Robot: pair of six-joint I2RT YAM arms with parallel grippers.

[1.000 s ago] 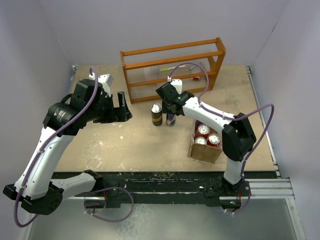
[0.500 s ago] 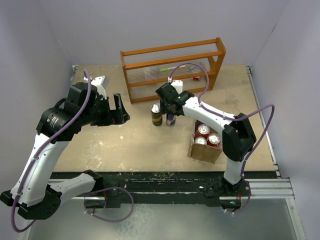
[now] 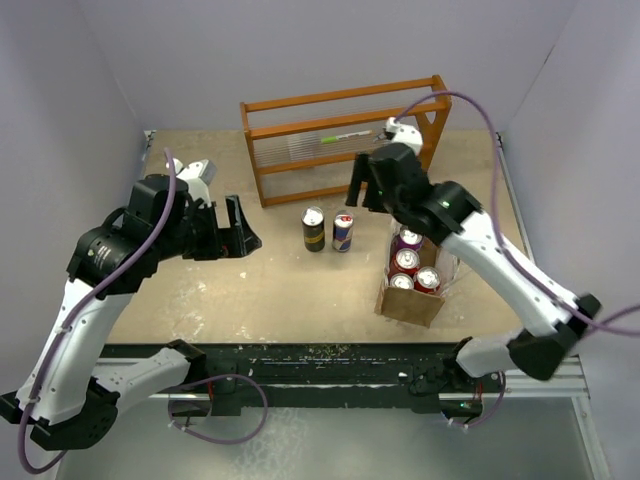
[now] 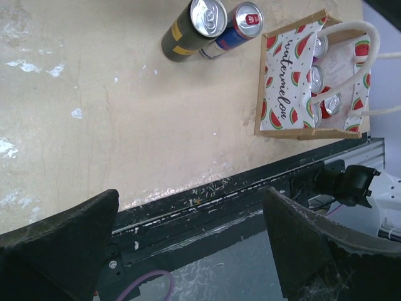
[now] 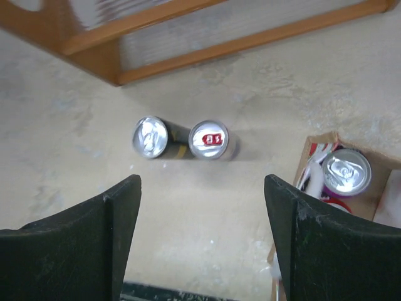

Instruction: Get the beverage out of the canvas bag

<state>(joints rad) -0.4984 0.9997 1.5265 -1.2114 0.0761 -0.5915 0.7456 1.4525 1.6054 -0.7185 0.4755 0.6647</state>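
Observation:
The tan canvas bag (image 3: 408, 303) stands at the right of the table, with several cans (image 3: 405, 260) upright inside. In the left wrist view its watermelon-print lining (image 4: 279, 94) and white handles show. In the right wrist view only its corner (image 5: 316, 145) and one silver can top (image 5: 346, 172) show. A dark can (image 3: 313, 229) and a blue-and-red can (image 3: 343, 232) stand together on the table left of the bag. My right gripper (image 3: 363, 188) hangs open and empty above them, behind the bag. My left gripper (image 3: 240, 227) is open and empty at the left.
An orange wooden rack (image 3: 345, 140) stands at the back of the table, just behind my right gripper, and fills the top of the right wrist view (image 5: 188, 37). The black front rail (image 4: 238, 194) marks the table's near edge.
My right gripper was low at the blue-and-red can. It has let go, risen and swung back to the right, leaving that can standing by the dark one. The left arm shifted slightly.

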